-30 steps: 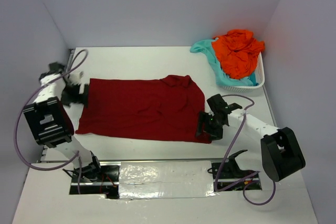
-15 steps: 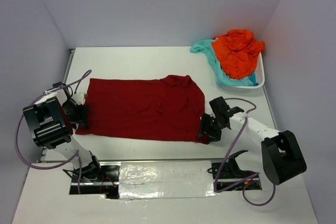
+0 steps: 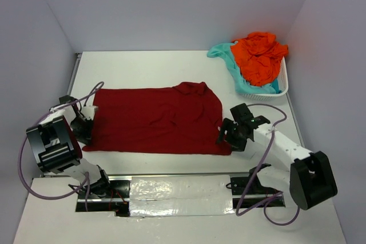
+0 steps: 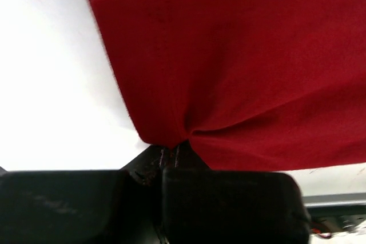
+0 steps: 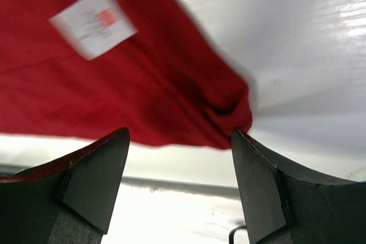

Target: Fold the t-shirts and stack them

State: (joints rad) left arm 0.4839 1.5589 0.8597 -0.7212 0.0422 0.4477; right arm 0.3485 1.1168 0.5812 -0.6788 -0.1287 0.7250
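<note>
Well, hardly any of the job is done: the dark red cloth t-shirt (image 3: pixel 154 121) lies flat on the white table (image 3: pixel 143 67), just folded in half lengthwise. The left gripper (image 4: pixel 170 155) is pinched tight on its near left corner, and the right gripper (image 5: pixel 178 141) is spread wide around its near right corner. Over at the far right, the white plastic mesh basket (image 3: pixel 263 92) holds the bright orange t-shirt (image 3: pixel 260 55) heaped on top, and the light mint-aqua t-shirt (image 3: pixel 229 61) hangs over its left rim, so nothing is stacked.

White tag (image 5: pixel 93 22) on the dark red t-shirt (image 5: pixel 143 84), its print too blurred for reading.
</note>
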